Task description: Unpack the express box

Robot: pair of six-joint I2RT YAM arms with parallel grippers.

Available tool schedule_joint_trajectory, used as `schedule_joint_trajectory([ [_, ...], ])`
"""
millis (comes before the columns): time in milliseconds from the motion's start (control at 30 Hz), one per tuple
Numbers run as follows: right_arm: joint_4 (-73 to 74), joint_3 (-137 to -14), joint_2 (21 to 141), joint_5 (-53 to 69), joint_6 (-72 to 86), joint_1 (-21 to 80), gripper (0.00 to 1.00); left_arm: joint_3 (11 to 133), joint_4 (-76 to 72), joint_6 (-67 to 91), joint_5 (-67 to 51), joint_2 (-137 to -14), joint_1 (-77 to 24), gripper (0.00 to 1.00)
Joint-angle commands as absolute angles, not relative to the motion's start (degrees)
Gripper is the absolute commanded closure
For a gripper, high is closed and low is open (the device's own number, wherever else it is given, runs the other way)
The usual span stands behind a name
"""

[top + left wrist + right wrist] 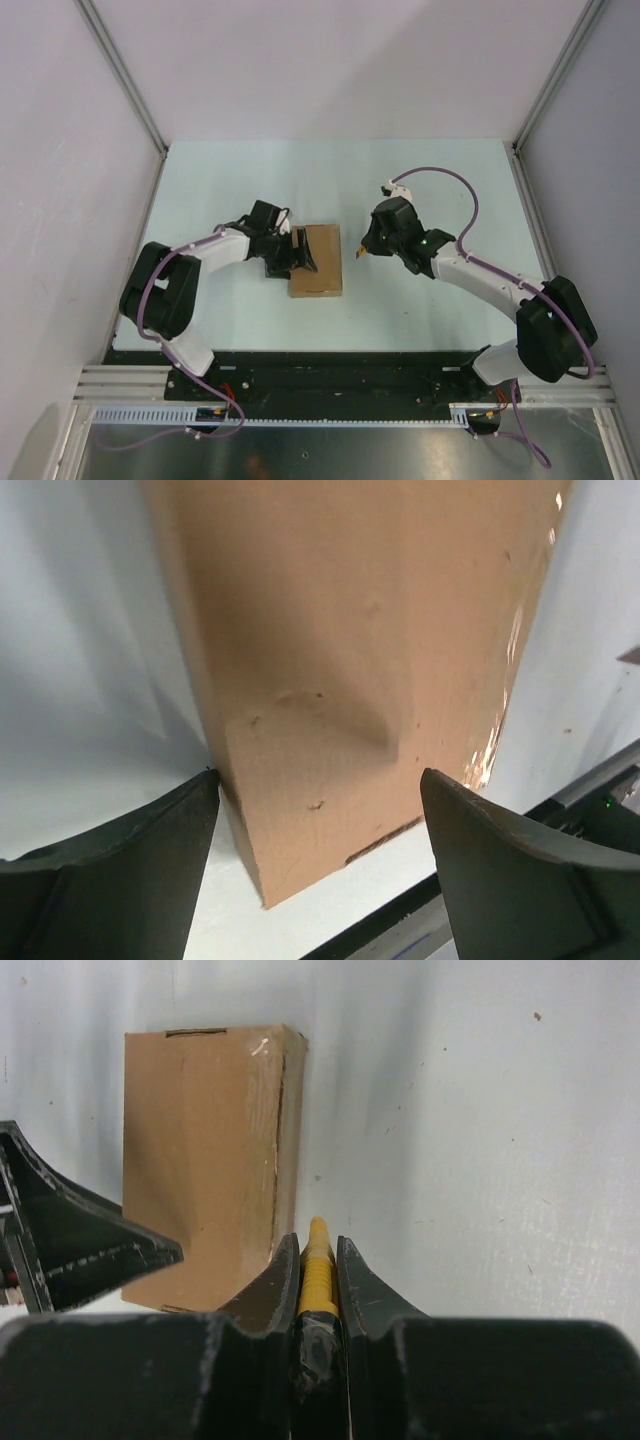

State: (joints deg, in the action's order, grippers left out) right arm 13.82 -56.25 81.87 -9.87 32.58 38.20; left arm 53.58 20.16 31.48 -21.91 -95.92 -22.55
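Note:
The express box [318, 262], plain brown cardboard, lies flat and closed on the table between the two arms. My left gripper [298, 254] is at its left side, open. In the left wrist view its fingers [120, 870] straddle one end of the express box [370, 660], the left tip at the box's edge and the right one apart from it. My right gripper [318, 1245] is shut on a yellow-black utility knife [318, 1265], whose tip points down beside the right long edge of the express box [205, 1160]. From above, the right gripper [362, 250] hovers just right of the box.
The pale table [430, 180] is walled by white panels on three sides. A black base rail [340, 370] runs along the near edge. One finger of the left gripper [80, 1245] shows at the left of the right wrist view.

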Motion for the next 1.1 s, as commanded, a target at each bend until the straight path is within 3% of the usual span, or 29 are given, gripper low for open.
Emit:
schedule_joint_trajectory([
  [0, 10.6, -56.4, 82.3, -12.0, 33.3, 38.6, 1.0, 53.0, 19.1, 31.5, -25.8, -91.7, -25.1, 0.14],
  [267, 6.0, -56.4, 83.1, -13.7, 26.1, 40.2, 1.0, 54.0, 20.2, 29.8, -14.1, -84.5, -23.6, 0.08],
  [400, 2.5, -56.4, 83.1, -18.1, 23.6, 41.6, 1.0, 57.0, 20.2, 28.2, -10.7, -82.9, -23.6, 0.11],
  [633, -7.3, -56.4, 87.4, -23.3, 22.8, 43.4, 1.0, 71.4, 20.0, 29.6, -16.5, -94.5, -25.0, 0.42],
  [900, -14.1, -56.4, 91.3, -25.1, 23.6, 43.3, 1.0, 79.8, 20.0, 29.0, -18.0, -106.2, -26.2, 0.55],
  [1067, -15.5, -56.7, 92.9, -23.6, 24.7, 43.0, 1.0, 81.6, 20.0, 27.4, -18.5, -109.1, -26.1, 0.57],
])
